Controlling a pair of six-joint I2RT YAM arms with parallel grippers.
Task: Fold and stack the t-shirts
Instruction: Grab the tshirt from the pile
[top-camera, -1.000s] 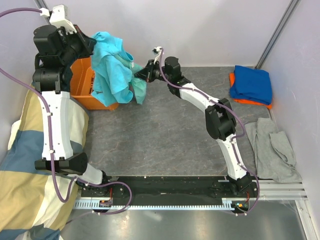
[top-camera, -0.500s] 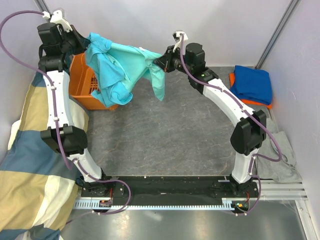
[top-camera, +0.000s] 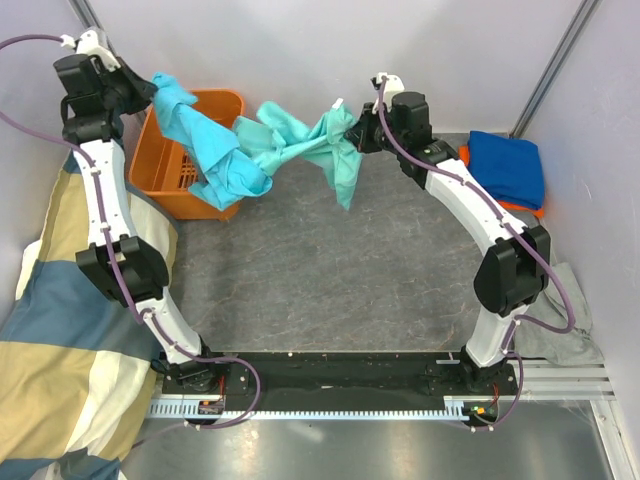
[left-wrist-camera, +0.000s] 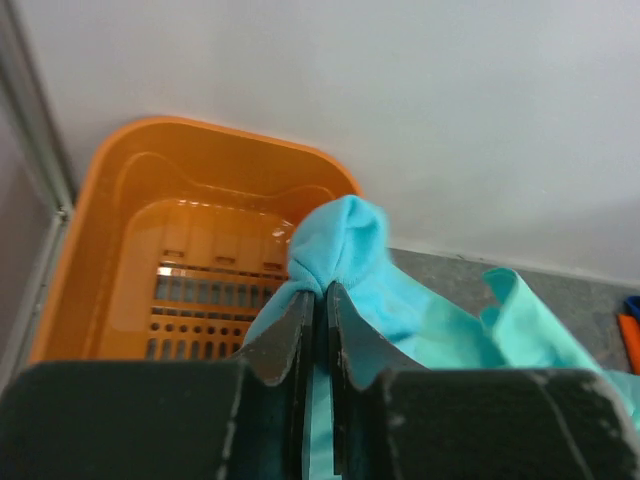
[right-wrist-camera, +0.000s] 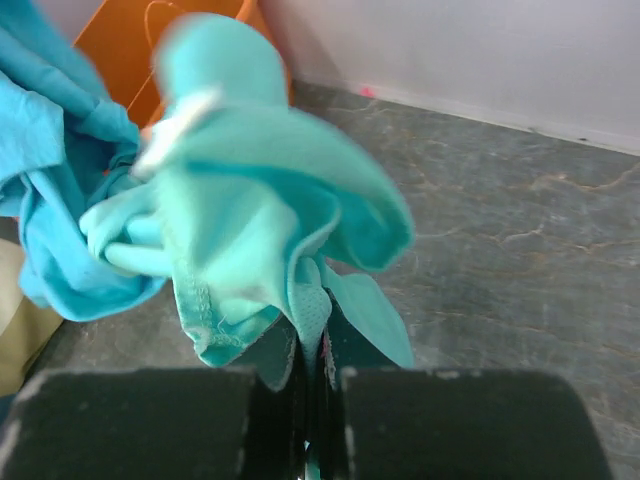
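Jaws check: your left jaws pinch shut on the turquoise t-shirt (left-wrist-camera: 345, 245), held high over the orange basket (left-wrist-camera: 110, 230); your right jaws are clamped on its mint inside-out part (hem dangling above the table (top-camera: 320, 270)). The shirt hangs in mid-air between the arms

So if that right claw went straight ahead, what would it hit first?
Past the mint part it grips, the right gripper would probably meet the rest of the turquoise t-shirt first, though depth is unclear.
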